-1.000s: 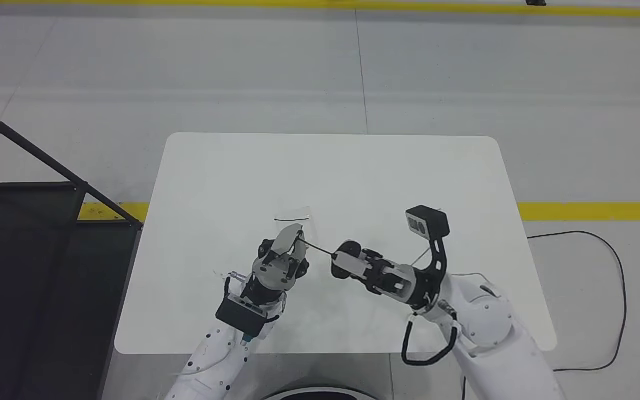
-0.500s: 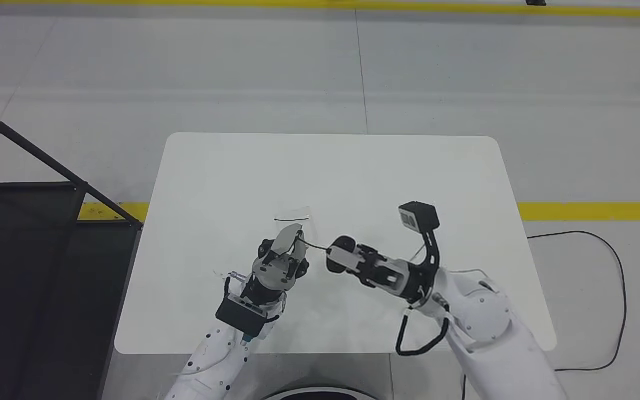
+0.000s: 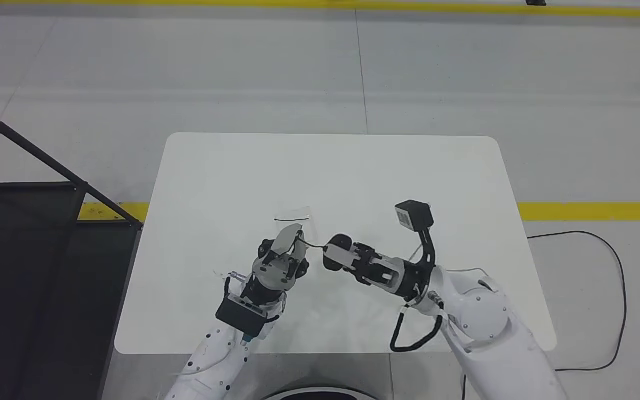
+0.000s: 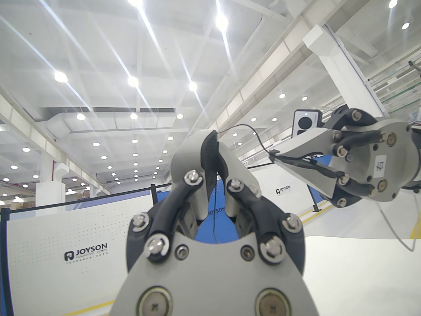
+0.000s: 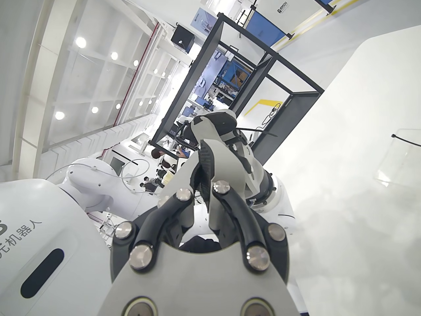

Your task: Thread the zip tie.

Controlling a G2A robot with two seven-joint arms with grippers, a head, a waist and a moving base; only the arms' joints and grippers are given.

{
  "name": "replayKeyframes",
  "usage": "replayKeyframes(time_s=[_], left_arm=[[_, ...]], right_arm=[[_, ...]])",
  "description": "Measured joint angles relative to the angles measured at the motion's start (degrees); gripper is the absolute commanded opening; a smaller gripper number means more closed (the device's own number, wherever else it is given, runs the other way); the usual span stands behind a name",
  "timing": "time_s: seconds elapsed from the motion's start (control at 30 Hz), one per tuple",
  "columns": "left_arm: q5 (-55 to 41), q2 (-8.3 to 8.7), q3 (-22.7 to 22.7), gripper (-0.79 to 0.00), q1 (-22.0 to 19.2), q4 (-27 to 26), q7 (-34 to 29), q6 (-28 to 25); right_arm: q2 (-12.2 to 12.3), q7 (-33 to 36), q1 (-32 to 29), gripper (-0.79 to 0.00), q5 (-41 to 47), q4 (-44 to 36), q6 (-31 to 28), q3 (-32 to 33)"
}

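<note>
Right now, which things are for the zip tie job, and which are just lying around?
For the job:
- zip tie, pinched at both ends
- left gripper, shut on it
- right gripper, shut on it

Just lying about:
- spare tie on a clear sheet
- table under them
- black stand beside the table

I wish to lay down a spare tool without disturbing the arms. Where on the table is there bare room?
Bare: the whole far strip of the table beyond the clear tray, the far right corner, and the left edge. Crowded: the near middle, where the left gripper and right gripper hold the zip tie between them, close to the tray.
</note>
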Motion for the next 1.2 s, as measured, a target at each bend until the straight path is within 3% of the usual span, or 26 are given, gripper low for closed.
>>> replayKeyframes(time_s=[1.2], left_arm=[[0.0, 0.0, 0.0, -0.785, 0.0, 0.0, 0.0, 0.0]], right_arm=[[-0.2, -3.6, 0.1, -0.785, -4.9, -2.7, 3.4, -0.4]])
